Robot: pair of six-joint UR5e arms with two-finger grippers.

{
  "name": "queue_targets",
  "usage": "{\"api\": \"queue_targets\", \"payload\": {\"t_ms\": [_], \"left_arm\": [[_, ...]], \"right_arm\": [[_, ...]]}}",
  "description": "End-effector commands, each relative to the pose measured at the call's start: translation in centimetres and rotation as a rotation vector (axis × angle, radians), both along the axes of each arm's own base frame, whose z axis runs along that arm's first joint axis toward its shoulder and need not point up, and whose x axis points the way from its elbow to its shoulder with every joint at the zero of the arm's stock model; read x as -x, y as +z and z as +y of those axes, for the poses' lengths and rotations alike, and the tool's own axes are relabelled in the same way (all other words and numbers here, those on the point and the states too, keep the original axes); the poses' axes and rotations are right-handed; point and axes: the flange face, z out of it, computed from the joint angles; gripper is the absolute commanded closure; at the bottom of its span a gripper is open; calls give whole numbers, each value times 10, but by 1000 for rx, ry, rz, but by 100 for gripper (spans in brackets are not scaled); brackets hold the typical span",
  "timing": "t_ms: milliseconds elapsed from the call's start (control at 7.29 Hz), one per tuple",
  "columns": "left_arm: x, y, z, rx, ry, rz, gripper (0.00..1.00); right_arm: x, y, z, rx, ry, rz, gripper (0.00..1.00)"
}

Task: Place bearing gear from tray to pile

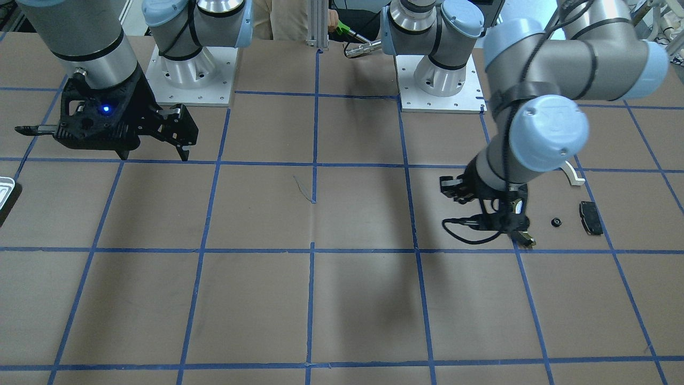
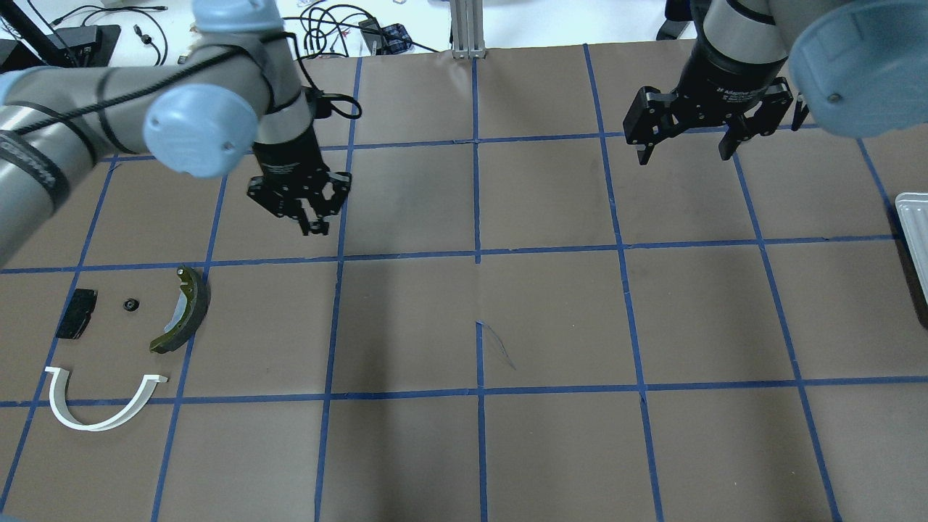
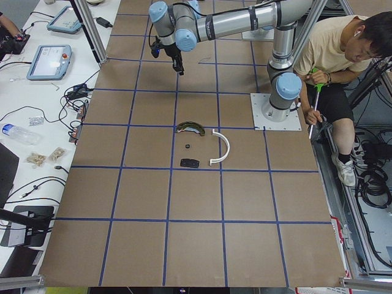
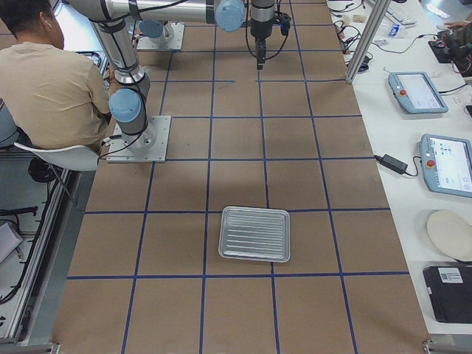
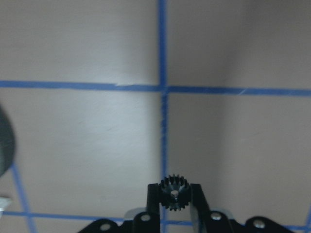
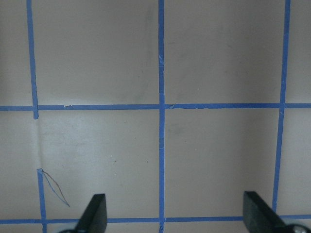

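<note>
My left gripper point(image 2: 313, 226) is shut on a small black toothed bearing gear point(image 5: 173, 192), which sits between the fingertips in the left wrist view. It hangs above the table, up and to the right of the pile in the overhead view. The pile holds a white arch bracket point(image 2: 101, 407), a dark curved brake shoe point(image 2: 185, 312), a black pad point(image 2: 76, 313) and a small black round part point(image 2: 130, 304). My right gripper point(image 2: 685, 154) is open and empty. The ribbed tray point(image 4: 254, 234) lies at the table's right end, with only its white rim point(image 2: 915, 221) in the overhead view.
Brown table paper with a blue tape grid point(image 2: 477, 257) covers the surface. Both arm bases point(image 1: 192, 75) stand at the robot side. A seated person point(image 3: 343, 55) is beside the bases. Tablets and cables point(image 4: 417, 92) lie on the side bench.
</note>
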Motion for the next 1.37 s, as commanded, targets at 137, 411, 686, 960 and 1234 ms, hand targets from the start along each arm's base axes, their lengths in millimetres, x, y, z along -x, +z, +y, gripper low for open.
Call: {"api": "queue_targets", "payload": {"t_ms": [137,411,686,960,1234], "left_arm": [[-191,-15,18,-38,-16,-15,100],[-229,-73,42,12,-63,-4,100],[-239,-118,74,80,-51,24,100],[-253,-140,84,125,-48,98,100],[-253,-146,81,166,-58,70,100]], "right_arm": [[0,0,0,-1,-1,0,0],[0,0,0,0,-1,0,0],[0,0,0,-1,-4,-1,0],[0,-1,0,-1,-4,-1,0],[0,1,1,2,-4,-1,0]]}}
